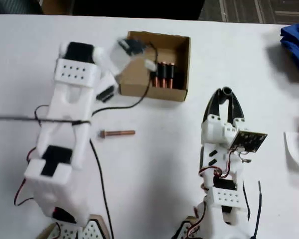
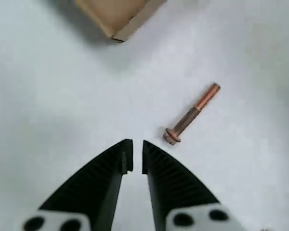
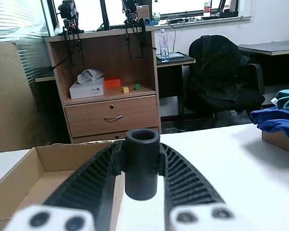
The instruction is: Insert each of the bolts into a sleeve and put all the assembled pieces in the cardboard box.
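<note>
R claw (image 3: 142, 153) is clamped on black sleeve (image 3: 142, 171), right-centre of high view. L claw (image 2: 133, 156) is found nearly together, empty, over worktop (image 1: 154, 169). One bolt (image 1: 117, 133) is laid flat, centre-left. Cardboard box (image 1: 164, 93) is noted upper centre, w/ assembled pieces (image 1: 163, 74) inside.

White counter (image 1: 154, 169). Blue cloth (image 1: 295, 42) bunched at its far right edge, white curved object (image 1: 295, 154) nearer. Room behind: wooden cabinet (image 3: 111, 96) with drawers; the shelf above holds a white box (image 3: 86, 89) and an orange block (image 3: 112, 83). Water bottle (image 3: 164, 45) on desk, black office chair (image 3: 221, 77) beside.
</note>
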{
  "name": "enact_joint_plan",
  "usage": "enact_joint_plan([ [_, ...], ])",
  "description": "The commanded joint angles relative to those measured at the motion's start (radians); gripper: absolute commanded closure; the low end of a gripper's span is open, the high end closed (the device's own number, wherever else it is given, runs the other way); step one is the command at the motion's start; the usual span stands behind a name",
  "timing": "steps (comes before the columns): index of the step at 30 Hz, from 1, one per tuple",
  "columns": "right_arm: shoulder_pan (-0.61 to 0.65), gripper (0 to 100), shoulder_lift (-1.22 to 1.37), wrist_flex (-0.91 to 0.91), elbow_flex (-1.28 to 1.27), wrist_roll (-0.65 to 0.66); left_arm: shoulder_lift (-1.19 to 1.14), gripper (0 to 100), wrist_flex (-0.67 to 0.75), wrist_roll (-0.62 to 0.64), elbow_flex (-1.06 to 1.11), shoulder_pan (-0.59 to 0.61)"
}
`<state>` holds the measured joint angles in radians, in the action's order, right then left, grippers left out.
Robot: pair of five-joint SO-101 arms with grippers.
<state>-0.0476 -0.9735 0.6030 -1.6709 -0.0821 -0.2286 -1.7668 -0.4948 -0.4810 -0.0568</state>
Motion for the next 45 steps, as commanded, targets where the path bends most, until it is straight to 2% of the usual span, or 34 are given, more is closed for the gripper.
enact_joint_plan([
  [1, 0.012, 97.9, -0.028, 0.024, -0.011, -0.006, 0.089, 97, -0.014, 0.368, 0.047, 0.002],
  [3, 0.012, 97.9, -0.028, 0.024, -0.011, -0.006, 0.089, 97, -0.009, 0.48, 0.102, -0.008],
  [4, 0.012, 97.9, -0.028, 0.024, -0.011, -0.006, 0.081, 97, -0.009, 0.575, 0.131, -0.012],
  [8, 0.012, 97.9, -0.028, 0.024, -0.011, -0.006, 0.084, 97, -0.011, 1.106, 0.349, -0.052],
  [10, 0.012, 97.9, -0.028, 0.024, -0.011, -0.006, 0.081, 97, -0.003, 1.274, 0.446, -0.071],
  [16, 0.012, 97.9, -0.028, 0.024, -0.011, -0.006, 0.081, 96, 0.009, 1.336, 0.515, -0.144],
  [18, 0.012, 97.9, -0.028, 0.024, -0.011, -0.006, 0.08, 92, 0.012, 1.369, 0.518, -0.146],
  [24, 0.012, 97.9, -0.028, 0.022, -0.011, -0.006, 0.08, 59, -0.008, 1.395, 0.521, -0.147],
  [27, 0.012, 97.9, -0.028, 0.022, -0.011, -0.006, 0.08, 47, 0.003, 1.462, 0.519, -0.147],
  [30, 0.012, 97.9, -0.028, 0.022, -0.011, -0.006, 0.08, 46, 0.052, 1.567, 0.521, -0.146],
  [33, 0.012, 97.9, -0.028, 0.021, -0.011, -0.006, 0.08, 46, 0.086, 1.62, 0.521, -0.12],
  [37, 0.018, 97.9, -0.028, -0.004, -0.011, -0.006, 0.032, 46, 0.086, 1.626, 0.522, -0.103],
  [45, 0.018, 97.9, -0.028, -0.004, -0.011, -0.006, -0.218, 46, 0.08, 1.626, 0.492, -0.086],
])
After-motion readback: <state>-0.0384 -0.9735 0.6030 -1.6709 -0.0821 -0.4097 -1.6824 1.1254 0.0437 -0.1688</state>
